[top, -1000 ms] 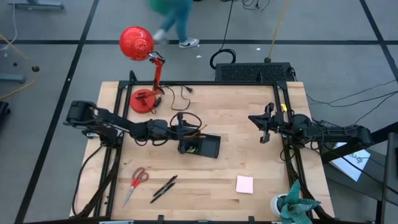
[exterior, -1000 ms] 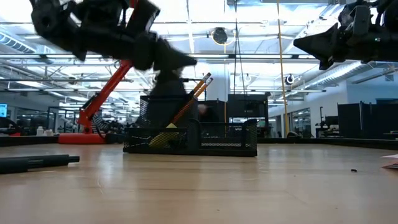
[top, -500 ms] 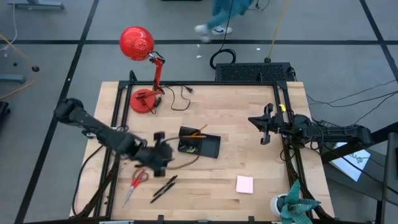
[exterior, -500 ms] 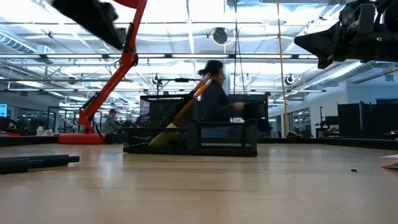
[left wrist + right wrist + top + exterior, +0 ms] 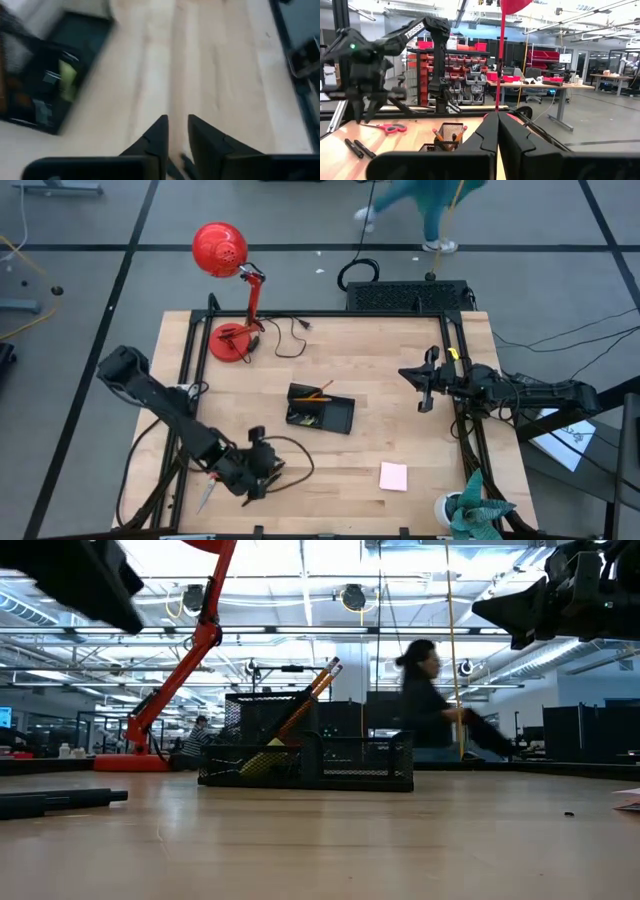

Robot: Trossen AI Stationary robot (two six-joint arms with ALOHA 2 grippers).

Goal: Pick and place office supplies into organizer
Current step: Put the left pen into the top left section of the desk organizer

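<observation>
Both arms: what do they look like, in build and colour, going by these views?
Both are dark, near-black jointed arms. The left gripper ends in two flat, tapering black fingers; the right gripper has the same black wedge-shaped pair. A loose black cable loops beside the left wrist in the high view, and a small yellow mark shows near the right arm's wrist.

The pale blond wooden surface (image 5: 380, 370) shows lengthwise plank seams. On it sits a small black wire-mesh organizer tray (image 5: 322, 410), its walls a fine grid, with two orange pencils (image 5: 308, 700) and a bit of yellow (image 5: 262, 762) inside. A square pastel-pink sticky-note pad (image 5: 393, 475) is plain. The scissors have red handles (image 5: 390, 128). Two pens (image 5: 359, 148) are black. The desk lamp (image 5: 222, 250) is bright red. Both tools, left (image 5: 262, 472) and right (image 5: 424, 385), are dark black.
</observation>
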